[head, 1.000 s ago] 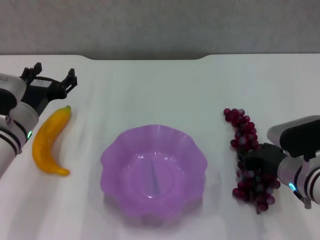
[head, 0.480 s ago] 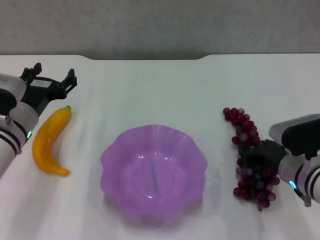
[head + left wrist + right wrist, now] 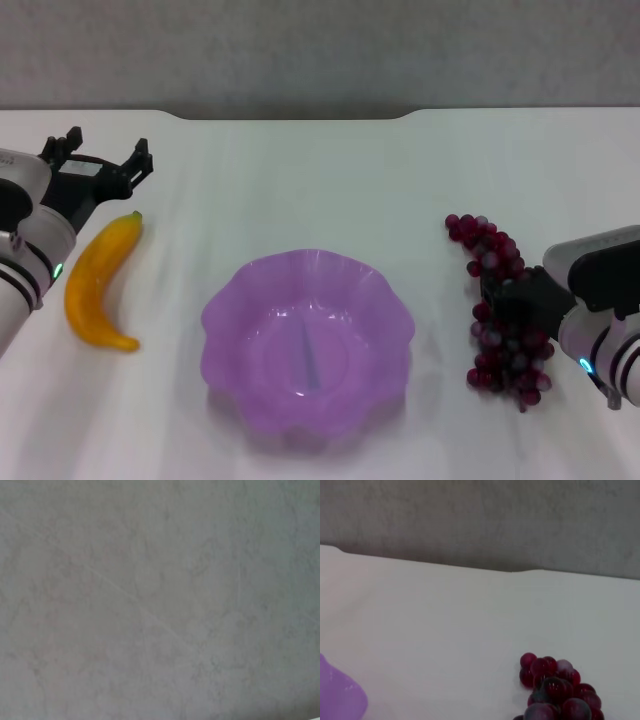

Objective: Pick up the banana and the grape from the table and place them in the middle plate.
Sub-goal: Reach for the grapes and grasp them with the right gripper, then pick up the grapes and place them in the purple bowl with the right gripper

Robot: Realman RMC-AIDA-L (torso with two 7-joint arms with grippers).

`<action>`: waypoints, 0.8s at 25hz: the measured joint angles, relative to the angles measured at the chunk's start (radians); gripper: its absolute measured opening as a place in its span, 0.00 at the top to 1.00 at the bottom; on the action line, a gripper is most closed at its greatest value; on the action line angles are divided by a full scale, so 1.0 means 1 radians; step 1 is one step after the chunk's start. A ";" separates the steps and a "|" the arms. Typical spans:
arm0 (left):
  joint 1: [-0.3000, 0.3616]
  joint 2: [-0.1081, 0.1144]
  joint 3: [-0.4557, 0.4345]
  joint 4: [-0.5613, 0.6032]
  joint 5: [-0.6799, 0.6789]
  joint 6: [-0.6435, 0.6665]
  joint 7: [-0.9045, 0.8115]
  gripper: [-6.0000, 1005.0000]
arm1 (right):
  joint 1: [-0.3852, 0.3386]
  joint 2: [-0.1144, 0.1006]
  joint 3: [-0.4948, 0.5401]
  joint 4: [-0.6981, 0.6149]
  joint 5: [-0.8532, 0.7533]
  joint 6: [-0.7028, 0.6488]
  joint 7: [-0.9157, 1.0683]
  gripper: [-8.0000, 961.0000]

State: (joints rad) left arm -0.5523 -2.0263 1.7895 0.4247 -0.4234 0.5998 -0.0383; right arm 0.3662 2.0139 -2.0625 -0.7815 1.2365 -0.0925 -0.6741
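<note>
Two hands at work: right hand (image 3: pixel 512 305) clamped around the grape (image 3: pixel 498 312) at the tabletop's (image 3: pixel 320 180) right side, left hand (image 3: pixel 98 160) spread wide just beyond the banana (image 3: pixel 98 280). Between both fruits, the middle plate (image 3: pixel 307 345).

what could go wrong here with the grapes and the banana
The right end effector sits on the middle of the grape; the bunch's loose ends may sag or slip on lifting. The middle plate has a raised wavy rim that dangling grapes could catch. The left end effector is beyond the banana, not over it.
</note>
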 joint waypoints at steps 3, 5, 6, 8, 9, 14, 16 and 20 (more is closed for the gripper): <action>0.000 0.000 -0.001 -0.002 0.000 0.000 0.000 0.11 | -0.001 0.000 -0.008 -0.006 0.003 -0.023 0.004 0.61; 0.001 0.000 -0.001 -0.002 0.000 0.000 0.000 0.11 | -0.004 0.000 -0.012 -0.010 0.004 -0.044 0.005 0.61; 0.001 0.000 -0.002 -0.002 0.000 0.000 0.000 0.11 | -0.006 0.000 -0.018 -0.013 0.005 -0.063 0.006 0.61; 0.001 0.000 -0.003 -0.002 0.000 0.000 0.000 0.11 | -0.012 0.000 -0.036 -0.017 0.005 -0.103 0.006 0.61; 0.001 0.000 -0.004 -0.002 0.000 0.000 0.000 0.11 | -0.015 0.000 -0.043 -0.021 0.005 -0.118 0.006 0.61; 0.003 0.000 -0.004 -0.001 0.000 0.000 0.000 0.11 | -0.019 -0.001 -0.051 -0.042 0.002 -0.151 0.006 0.61; 0.003 0.000 -0.004 -0.001 0.000 0.000 0.000 0.11 | -0.024 -0.002 -0.052 -0.059 -0.001 -0.166 0.004 0.61; 0.004 0.000 -0.004 -0.001 0.000 0.000 0.000 0.11 | -0.043 -0.004 -0.053 -0.110 -0.020 -0.175 -0.001 0.61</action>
State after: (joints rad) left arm -0.5481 -2.0263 1.7854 0.4239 -0.4234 0.5998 -0.0383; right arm 0.3230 2.0097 -2.1153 -0.8918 1.2169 -0.2676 -0.6747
